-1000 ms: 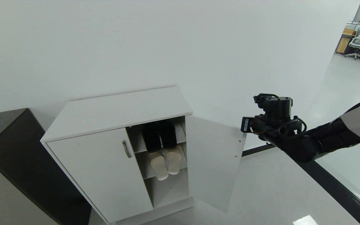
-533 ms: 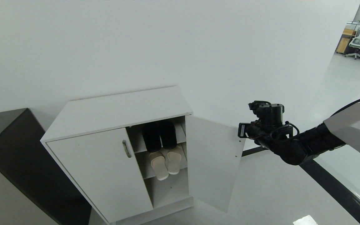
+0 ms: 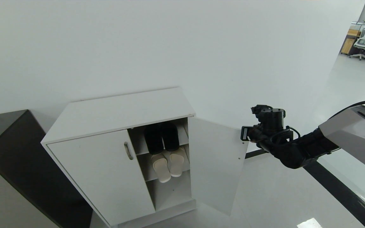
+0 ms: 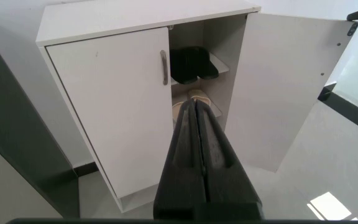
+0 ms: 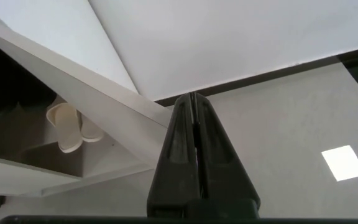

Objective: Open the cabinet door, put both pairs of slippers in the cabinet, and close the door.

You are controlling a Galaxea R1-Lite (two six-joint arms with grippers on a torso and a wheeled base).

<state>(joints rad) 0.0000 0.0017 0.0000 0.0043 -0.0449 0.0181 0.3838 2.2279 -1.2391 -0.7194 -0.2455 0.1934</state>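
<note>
I saw the white cabinet [image 3: 119, 110] with its right door [image 3: 215, 164] open, black slippers [image 3: 162, 137] on the upper shelf and beige slippers [image 3: 168, 163] on the shelf below. My right gripper [image 3: 244, 133], fingers pressed together, sat at the door's outer edge. My left gripper [image 4: 196, 104] was likewise closed on nothing.

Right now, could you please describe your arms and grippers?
The right arm is black with a grey upper shell and a black cable arching over it. The left gripper and right gripper are matte black, tapering wedges.
</note>
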